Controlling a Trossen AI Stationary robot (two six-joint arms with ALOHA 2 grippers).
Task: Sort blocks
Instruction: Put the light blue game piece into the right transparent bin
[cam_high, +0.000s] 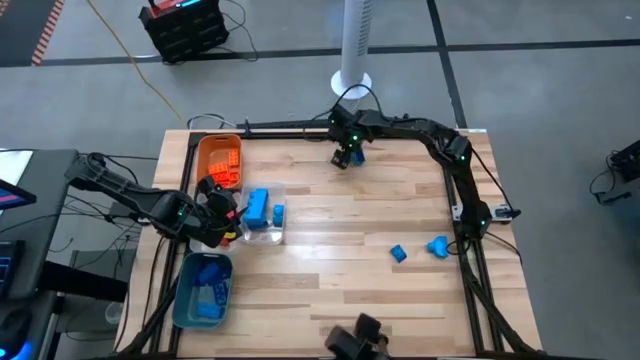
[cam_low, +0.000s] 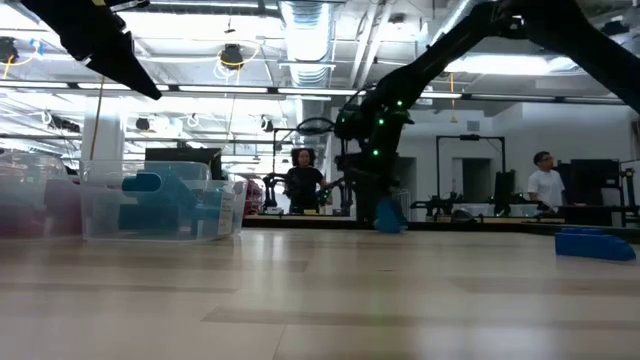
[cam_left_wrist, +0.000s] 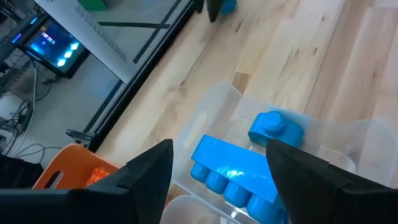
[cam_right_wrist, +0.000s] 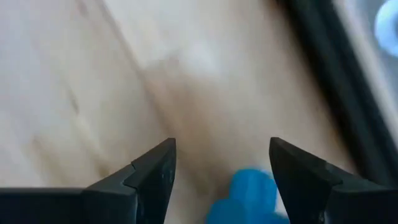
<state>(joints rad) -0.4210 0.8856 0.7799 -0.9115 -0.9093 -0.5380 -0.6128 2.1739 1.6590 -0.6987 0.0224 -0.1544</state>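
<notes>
Right gripper (cam_high: 347, 157): positioned at the far edge of the tabletop (cam_high: 340, 260), near the centre of the far frame rail. Its fingers (cam_right_wrist: 149, 171) stand apart, with a blue block (cam_right_wrist: 249, 196) on the wood between and just below them in the right wrist view. No grip is made; the block is not enclosed.

Left gripper (cam_high: 222, 218): positioned at the left side of the tabletop, over the near-left end of the clear tray (cam_high: 270, 236). Its fingers (cam_left_wrist: 146, 171) are spread and hold nothing. Two blue blocks (cam_left_wrist: 239, 174) lie in the tray beneath them.

Block locations:
- Blue blocks in the clear tray and in the teal tray (cam_high: 190, 300) at the near left.
- Orange blocks in the orange tray (cam_high: 207, 152) at the far left.
- Two loose blue blocks (cam_high: 418, 249) on the right side of the tabletop, near the right rail, well apart from both grippers.

Hazards from this state (judgement):
- The block under the right gripper lies close to the far rail. A descent off centre could land one finger on the studs and push the block against or past the rail.
- A closure on a corner could let the block twist out.
- Blue blocks occupy two trays; a carried block may be released into the wrong one.
- The left gripper hangs well above the clear tray; a sideways move after descending could catch its wall and shift it.
</notes>
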